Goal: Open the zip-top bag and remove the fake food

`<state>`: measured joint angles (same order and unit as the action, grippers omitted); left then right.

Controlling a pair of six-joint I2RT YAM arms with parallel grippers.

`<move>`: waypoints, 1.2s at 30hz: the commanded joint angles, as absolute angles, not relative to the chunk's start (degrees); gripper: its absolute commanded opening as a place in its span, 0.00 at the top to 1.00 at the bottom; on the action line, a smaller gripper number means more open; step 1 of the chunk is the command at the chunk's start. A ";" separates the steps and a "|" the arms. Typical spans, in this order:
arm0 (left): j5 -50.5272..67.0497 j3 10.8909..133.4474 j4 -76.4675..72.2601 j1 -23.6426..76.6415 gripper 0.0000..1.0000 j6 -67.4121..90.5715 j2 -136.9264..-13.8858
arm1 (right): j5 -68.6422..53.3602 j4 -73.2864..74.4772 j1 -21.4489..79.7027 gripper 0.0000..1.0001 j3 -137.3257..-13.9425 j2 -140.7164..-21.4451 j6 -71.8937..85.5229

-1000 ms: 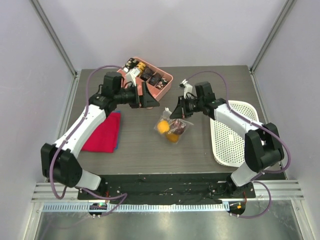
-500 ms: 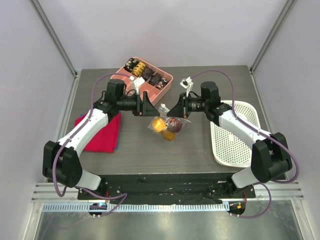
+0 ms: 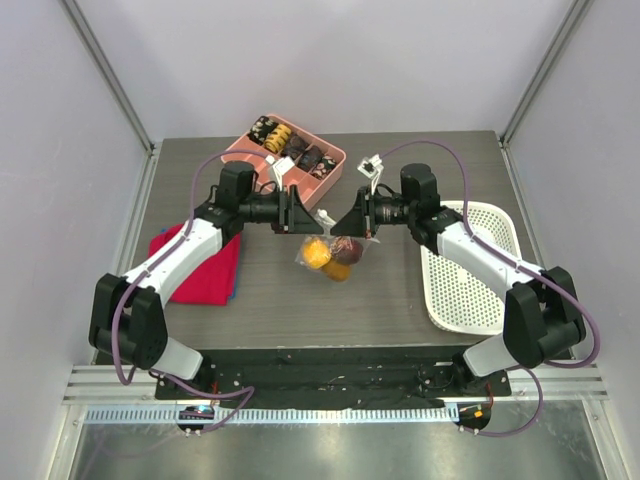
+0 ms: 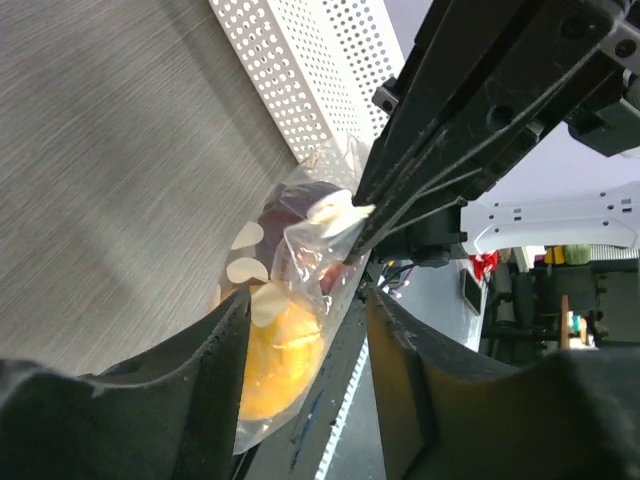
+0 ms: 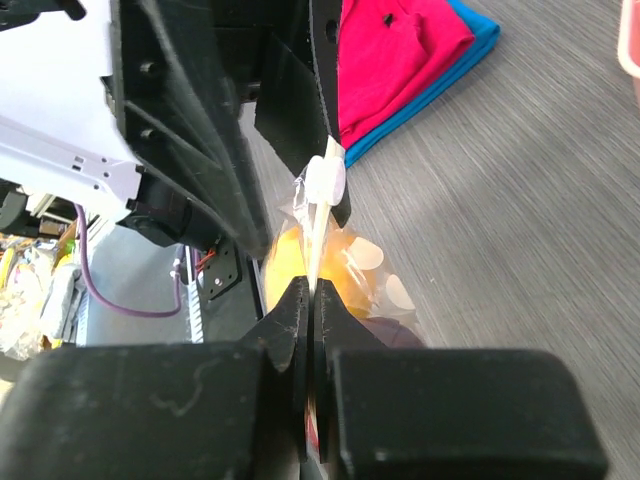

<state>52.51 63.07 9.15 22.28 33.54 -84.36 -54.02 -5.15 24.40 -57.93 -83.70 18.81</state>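
Observation:
The zip-top bag [image 3: 333,254] hangs from my right gripper [image 3: 347,222], which is shut on its white zip strip [image 5: 322,185]. An orange piece of fake food [image 3: 316,252] and a dark red-purple piece [image 3: 348,248] sit inside the bag. In the right wrist view my right gripper [image 5: 312,292] pinches the strip, with the orange piece [image 5: 283,258] just behind. My left gripper [image 3: 308,217] is open at the bag's left side. In the left wrist view its gripper [image 4: 308,298] straddles the bag's edge, with the orange piece [image 4: 278,362] between the fingers.
A pink divided tray [image 3: 333,170] with dark and yellow-striped pieces stands at the back, behind the left arm. A white perforated tray [image 3: 470,275] lies at the right. A red cloth on a blue one [image 3: 205,268] lies at the left.
My right gripper has carried the bag up and to the left. My left gripper has swung in to meet it, and the bag's edge now sits between its open fingers.

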 commanded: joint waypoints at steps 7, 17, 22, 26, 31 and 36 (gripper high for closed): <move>51.77 64.25 7.90 22.50 1.00 31.65 -83.67 | -54.15 -3.70 25.75 0.66 -60.02 -81.12 18.02; 49.13 64.16 10.45 22.94 1.00 29.71 -81.82 | -45.89 4.65 27.07 0.35 -66.27 -85.26 16.18; 47.46 64.95 12.92 22.94 1.00 29.79 -82.53 | -39.57 5.54 29.97 0.34 -63.03 -81.49 10.65; 45.88 65.65 15.03 23.38 1.00 29.79 -83.05 | -36.75 -3.30 30.85 0.31 -57.23 -77.79 11.07; 45.53 66.00 16.26 23.73 1.00 29.80 -82.97 | -31.74 -5.45 32.25 0.40 -55.63 -78.31 10.99; 45.79 65.66 16.43 23.91 1.00 29.01 -82.53 | -27.17 -4.31 33.13 0.50 -56.69 -79.10 8.45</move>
<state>46.00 63.66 15.84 23.59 30.61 -83.88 -32.21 -1.21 32.21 -55.44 -79.48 11.44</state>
